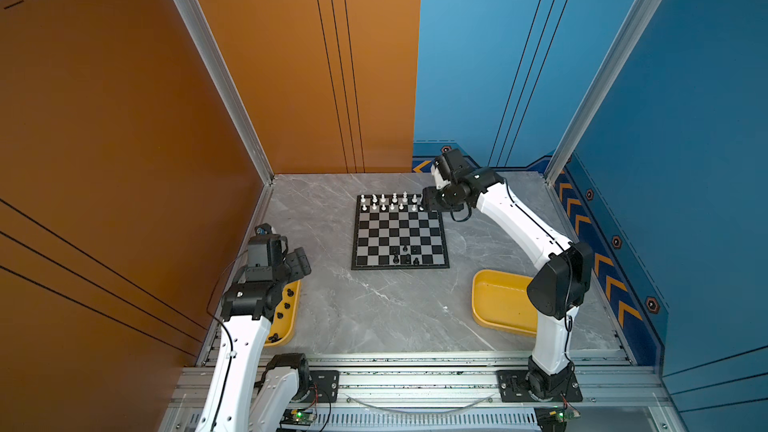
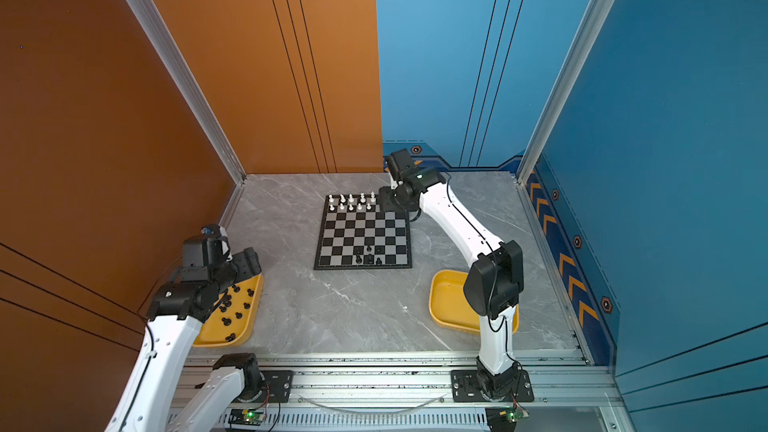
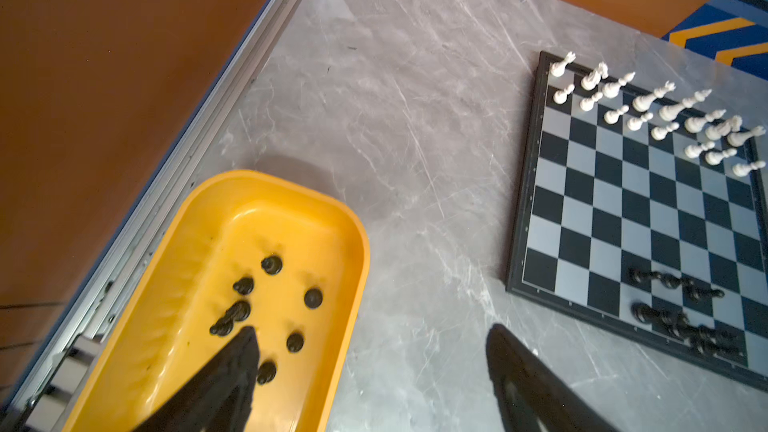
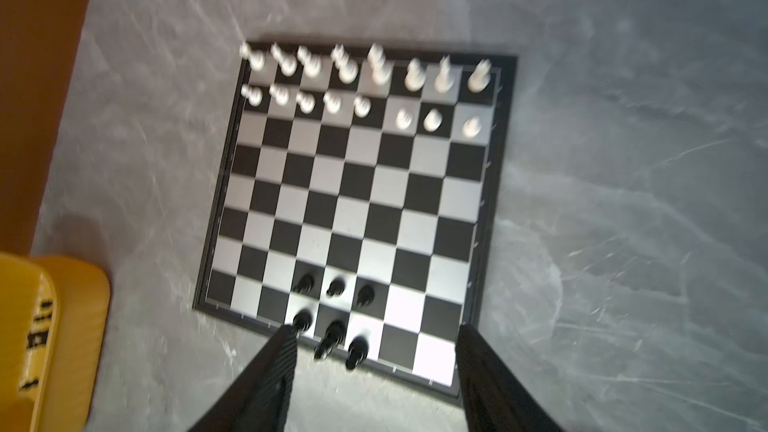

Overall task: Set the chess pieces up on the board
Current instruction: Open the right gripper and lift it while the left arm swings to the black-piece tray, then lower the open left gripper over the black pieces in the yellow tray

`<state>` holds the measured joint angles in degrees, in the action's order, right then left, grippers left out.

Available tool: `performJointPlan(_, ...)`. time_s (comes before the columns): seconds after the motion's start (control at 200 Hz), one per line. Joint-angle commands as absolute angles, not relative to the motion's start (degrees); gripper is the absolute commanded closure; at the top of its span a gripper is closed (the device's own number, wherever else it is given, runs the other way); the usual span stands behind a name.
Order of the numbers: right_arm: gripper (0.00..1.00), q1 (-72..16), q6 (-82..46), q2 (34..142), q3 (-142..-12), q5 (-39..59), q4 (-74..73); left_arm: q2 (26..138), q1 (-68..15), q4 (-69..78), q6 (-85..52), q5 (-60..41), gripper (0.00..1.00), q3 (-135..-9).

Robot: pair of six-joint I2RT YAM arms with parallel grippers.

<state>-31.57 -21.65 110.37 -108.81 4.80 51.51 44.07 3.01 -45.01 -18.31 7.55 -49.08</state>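
The board (image 1: 399,230) (image 2: 363,234) lies mid-table. Several white chess pieces (image 1: 388,201) (image 4: 357,76) fill its two far rows. Several black ones (image 1: 405,255) (image 4: 334,313) stand in the middle of its two near rows. More black pieces (image 3: 270,305) (image 2: 235,305) lie in the left yellow tray (image 3: 361,243). My left gripper (image 3: 372,328) (image 1: 299,261) hangs open over that tray's inner rim, holding nothing. My right gripper (image 1: 428,201) (image 4: 376,327) is open and empty; in both top views it is at the board's far right corner.
A second yellow tray (image 1: 498,301) (image 2: 449,301) sits at the near right, partly behind the right arm, with no pieces showing in it. Orange wall on the left, blue wall on the right; the back wall is half orange, half blue. An aluminium rail (image 1: 415,380) runs along the table's front.
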Motion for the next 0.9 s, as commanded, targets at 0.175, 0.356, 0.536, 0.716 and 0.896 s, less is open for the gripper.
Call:
performJointPlan(0.175,0.35,-32.8,-22.2,101.9,-95.5,7.2,48.9,49.9,4.3,-50.9,-25.5,1.9,0.28,-48.6)
performJointPlan(0.356,0.34,-30.5,-22.0,102.4,-94.6,8.7,48.1,52.7,7.0,-51.2,-34.2,7.9,0.37,-46.1)
performJointPlan(0.536,0.34,-29.0,-21.3,106.1,-97.9,10.0,48.2,55.0,11.2,-51.2,-37.2,9.5,0.48,-44.3)
performJointPlan(0.716,0.30,-28.6,-20.8,111.9,-104.7,10.8,49.5,58.9,15.7,-49.9,-36.8,9.3,0.44,-45.3)
performJointPlan(0.896,0.27,-28.6,-20.4,117.7,-111.7,9.6,51.9,66.1,19.8,-46.4,-36.0,7.0,0.41,-47.3)
